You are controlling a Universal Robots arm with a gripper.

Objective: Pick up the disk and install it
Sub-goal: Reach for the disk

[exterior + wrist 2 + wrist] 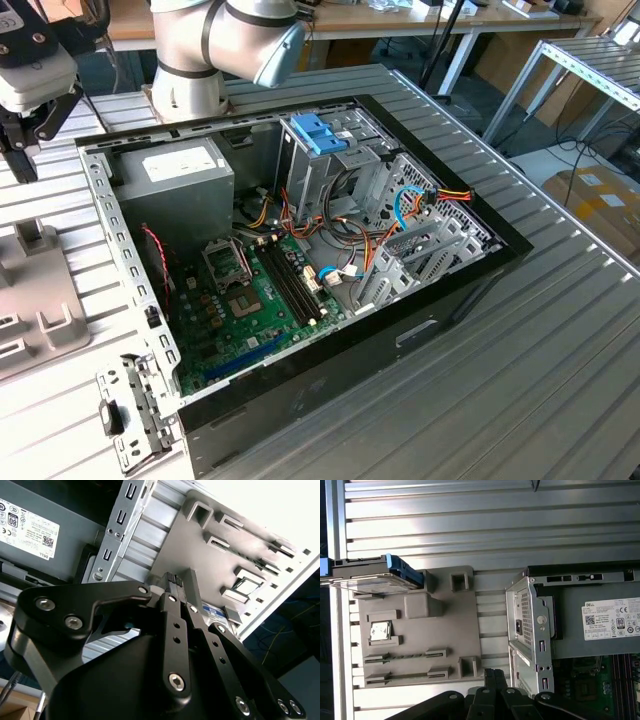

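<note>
Ribbed aluminium table [470,525] spans everything, and on it we count one open computer case [450,290], one grey fixture plate [455,625] just beside it, and one disk [375,572]. We see the disk resting at the plate's end farthest from the gripper [179,577], at the corner away from the case, its long axis pointing up from the table. Our single gripper hovers over the plate's opposite end, fingers pressed together and holding nothing.
</note>
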